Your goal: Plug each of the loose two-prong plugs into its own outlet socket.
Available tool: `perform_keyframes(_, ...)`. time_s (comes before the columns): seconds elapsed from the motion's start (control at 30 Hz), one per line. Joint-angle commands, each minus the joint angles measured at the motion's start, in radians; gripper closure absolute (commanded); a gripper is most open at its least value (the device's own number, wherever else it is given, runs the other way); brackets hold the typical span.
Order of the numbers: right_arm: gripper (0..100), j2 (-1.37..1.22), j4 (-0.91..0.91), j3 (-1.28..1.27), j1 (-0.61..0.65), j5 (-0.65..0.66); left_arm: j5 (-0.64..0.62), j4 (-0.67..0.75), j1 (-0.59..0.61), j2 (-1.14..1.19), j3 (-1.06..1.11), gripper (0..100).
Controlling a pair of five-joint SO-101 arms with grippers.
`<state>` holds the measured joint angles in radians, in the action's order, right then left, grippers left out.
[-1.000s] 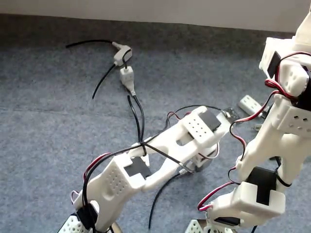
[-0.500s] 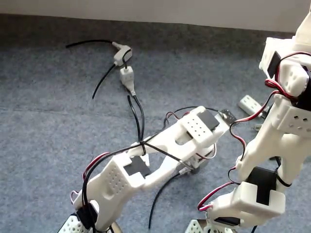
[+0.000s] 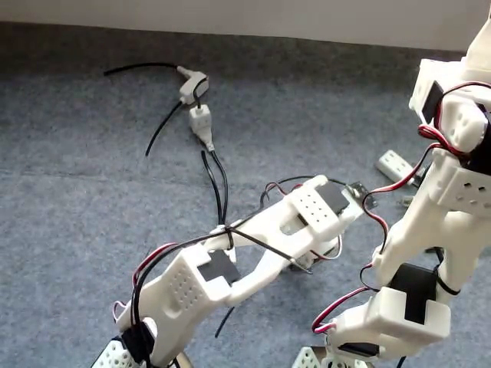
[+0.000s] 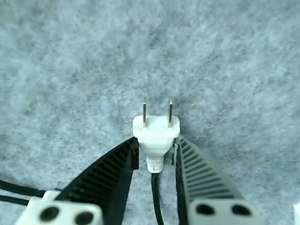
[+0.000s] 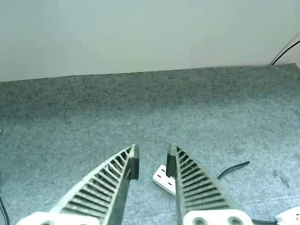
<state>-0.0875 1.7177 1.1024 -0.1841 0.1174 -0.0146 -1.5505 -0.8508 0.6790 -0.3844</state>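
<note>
Grey, carpet-like covering spreads over the desk, and a pale wall runs along the top edge of the high view.

In that view the left arm stretches low from the bottom left toward the middle of the frame. The right arm stands tall at the right edge.

In the left wrist view, the left end effector is clamped on a white two-prong plug. Its black ribbed fingers press on either side of the plug's body. Both metal prongs stick out past the fingertips, over bare carpet. The plug's black cord runs back between the fingers.

In the right wrist view, the right end effector is raised above the desk with a narrow gap between its fingers and nothing in it. A white outlet socket lies flat on the carpet beyond the tips. The high view shows this socket at the right, just beside the right arm.

Toward the upper left of the high view, two small white connector pieces lie just beside each other on the carpet. Black cables run from them down toward the middle of the frame and pass under the left arm.
</note>
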Motion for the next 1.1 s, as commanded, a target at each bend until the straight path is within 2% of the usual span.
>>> perform_keyframes(0.0, 88.6, -0.001, 0.005, 0.038, -0.010, -0.005, 0.002, -0.005, -0.056, -0.012, 0.012, 87)
perform_keyframes(0.43, 88.6, -0.001, 0.005, 0.038, -0.010, -0.005, 0.002, -0.003, -0.051, -0.018, 0.004, 88)
perform_keyframes(0.57, 88.6, 0.001, 0.008, 0.039, -0.010, -0.005, -0.003, 0.048, -0.050, -0.021, -0.024, 97)
perform_keyframes(0.6, 88.6, 0.002, 0.008, 0.041, -0.012, -0.005, -0.003, 0.055, -0.042, -0.021, -0.039, 100)
perform_keyframes(0.87, 88.6, 0.002, -0.013, 0.047, -0.099, -0.006, -0.008, 0.052, 0.070, -0.024, -0.170, 100)
perform_keyframes(0.97, 88.6, 0.001, -0.016, 0.047, -0.107, -0.006, -0.012, -0.008, 0.085, -0.061, -0.211, 100)
perform_keyframes(1.07, 88.6, 0.001, -0.021, 0.045, -0.101, -0.011, -0.097, -0.060, 0.087, -0.176, -0.214, 100)
